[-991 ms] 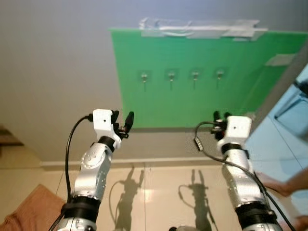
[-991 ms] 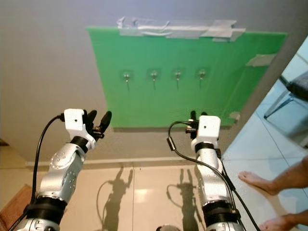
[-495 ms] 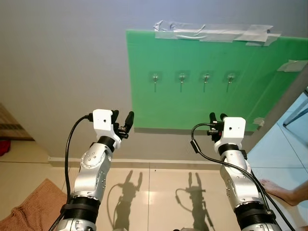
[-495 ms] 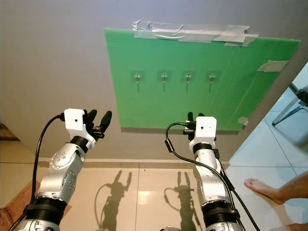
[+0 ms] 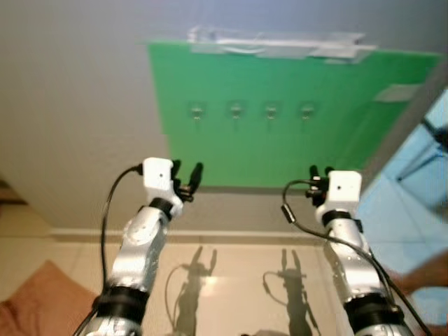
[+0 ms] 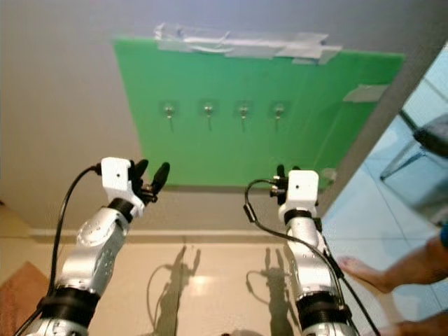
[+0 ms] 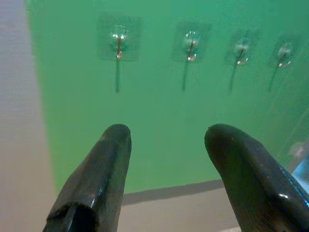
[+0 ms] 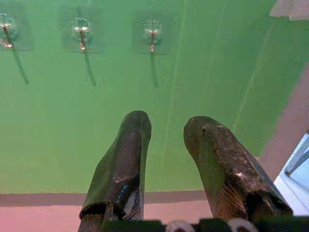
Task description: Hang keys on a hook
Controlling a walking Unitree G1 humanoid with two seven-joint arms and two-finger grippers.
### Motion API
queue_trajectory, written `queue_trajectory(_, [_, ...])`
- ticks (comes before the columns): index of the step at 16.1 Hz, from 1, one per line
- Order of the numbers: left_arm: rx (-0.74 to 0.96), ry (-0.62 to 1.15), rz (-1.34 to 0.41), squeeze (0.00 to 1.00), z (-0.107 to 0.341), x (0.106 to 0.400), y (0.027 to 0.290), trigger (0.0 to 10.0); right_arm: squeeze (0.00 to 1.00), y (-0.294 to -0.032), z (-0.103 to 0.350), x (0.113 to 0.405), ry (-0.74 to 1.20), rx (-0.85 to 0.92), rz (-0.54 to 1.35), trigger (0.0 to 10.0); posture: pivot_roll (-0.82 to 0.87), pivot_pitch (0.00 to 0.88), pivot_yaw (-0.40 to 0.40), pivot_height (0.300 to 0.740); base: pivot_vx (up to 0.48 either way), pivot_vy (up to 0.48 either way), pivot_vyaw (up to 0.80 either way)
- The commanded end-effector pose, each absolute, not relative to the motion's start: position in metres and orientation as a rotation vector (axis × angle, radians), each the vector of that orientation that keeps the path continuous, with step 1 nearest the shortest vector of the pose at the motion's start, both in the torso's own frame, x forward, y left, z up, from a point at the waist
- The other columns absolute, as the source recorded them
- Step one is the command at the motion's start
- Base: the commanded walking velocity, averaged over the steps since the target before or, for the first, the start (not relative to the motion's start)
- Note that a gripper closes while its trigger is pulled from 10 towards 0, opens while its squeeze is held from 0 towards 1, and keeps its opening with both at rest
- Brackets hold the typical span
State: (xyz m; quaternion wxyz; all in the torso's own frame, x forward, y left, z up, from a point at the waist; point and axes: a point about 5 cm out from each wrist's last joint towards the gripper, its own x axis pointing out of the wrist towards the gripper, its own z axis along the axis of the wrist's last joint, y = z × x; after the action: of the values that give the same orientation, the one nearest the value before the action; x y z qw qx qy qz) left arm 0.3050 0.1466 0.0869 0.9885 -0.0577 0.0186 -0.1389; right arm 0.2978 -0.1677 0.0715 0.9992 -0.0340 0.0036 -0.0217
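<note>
Grey wall (image 6: 63,91) rises ahead, with a flat green board (image 6: 231,150) taped to it along its top edge by strips of silver tape (image 6: 238,43); four small clear-backed metal hooks (image 6: 208,110) sit in a level row across the board's upper half, each casting a thin shadow downward; no keys can be made out on any hook or in either claw. Below the wall, a pale skirting strip meets glossy cream floor tiles (image 6: 210,280), which carry the shadows of both arms; a reddish-brown cloth (image 5: 35,297) lies at the floor's left corner; a person's bare foot (image 6: 360,269) and leg stand on the tiles at the right. Left claw (image 5: 187,180) is raised before the board's lower left corner, its two black fingers spread wide with nothing between them; right claw (image 8: 166,133) is raised near the board's lower right part, its fingers parted by a narrow gap, also empty.
</note>
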Motion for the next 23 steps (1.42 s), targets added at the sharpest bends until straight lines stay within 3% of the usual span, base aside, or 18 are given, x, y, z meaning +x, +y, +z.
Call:
queue_trajectory(1, [-0.114,0.039,-0.279,0.0,0.0873,0.306,0.1466,10.0,0.0,-0.1673,0.0715,0.2984,0.014,-0.081,-0.034,10.0,-0.1,0.017,0.019,0.74,0.0,0.0,0.0])
queue_trajectory(6, [-0.091,0.034,-0.293,0.0,0.0877,0.3052,0.1464,10.0,0.0,-0.1659,0.069,0.2989,0.031,-0.093,-0.026,10.0,-0.09,0.018,0.017,0.74,0.0,0.0,0.0])
queue_trajectory(23, [-0.053,0.024,-0.356,0.0,0.0896,0.307,0.1453,10.0,0.0,-0.1693,0.0651,0.2968,0.045,-0.048,-0.01,10.0,-0.1,0.01,0.014,0.74,0.0,0.0,-0.57])
